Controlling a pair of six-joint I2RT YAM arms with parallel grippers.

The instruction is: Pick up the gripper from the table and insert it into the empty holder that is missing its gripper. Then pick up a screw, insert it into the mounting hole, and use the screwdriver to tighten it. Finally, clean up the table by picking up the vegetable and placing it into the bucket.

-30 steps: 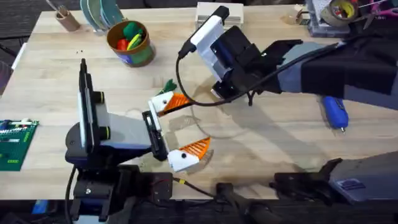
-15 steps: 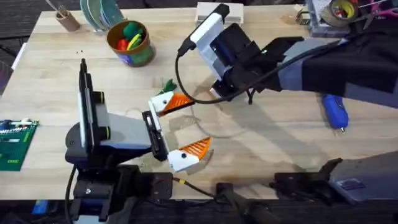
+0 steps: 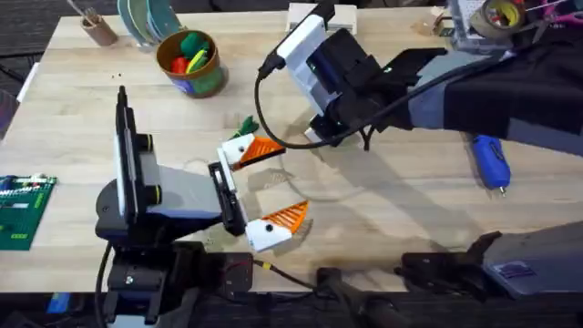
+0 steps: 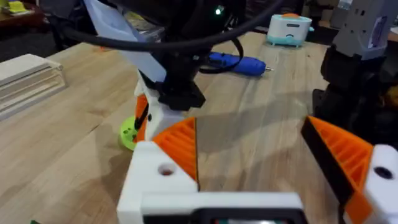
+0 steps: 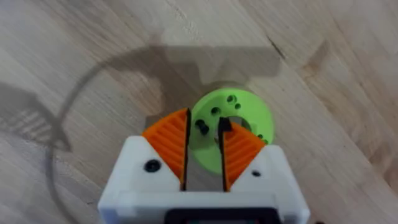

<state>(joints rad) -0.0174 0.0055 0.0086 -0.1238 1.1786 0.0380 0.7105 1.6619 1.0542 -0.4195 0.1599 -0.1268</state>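
Observation:
My left gripper [image 3: 284, 180] lies open low over the table's middle. Both its white holders [image 3: 239, 146] carry an orange ribbed gripper finger [image 3: 262, 148], seen closer in the left wrist view [image 4: 180, 146]. My right gripper [image 5: 204, 121] hangs over a bright green ring disc [image 5: 239, 118], its orange pads [image 5: 169, 138] a narrow gap apart around a small black screw [image 5: 202, 126] standing in the disc. The dark green vegetable [image 3: 248, 125] lies just beyond the left gripper. The bucket [image 3: 191, 62] stands at the far left, and the blue screwdriver [image 3: 490, 162] lies at the right.
A brown cup with sticks [image 3: 96, 27] and stacked discs [image 3: 146, 18] stand at the far left corner. A green circuit board [image 3: 20, 210] lies at the left edge. A tape roll [image 3: 496, 14] and clutter sit far right, with a white box [image 3: 319, 14] at the back.
My right arm has shifted slightly toward the table's far side. The left arm has not moved.

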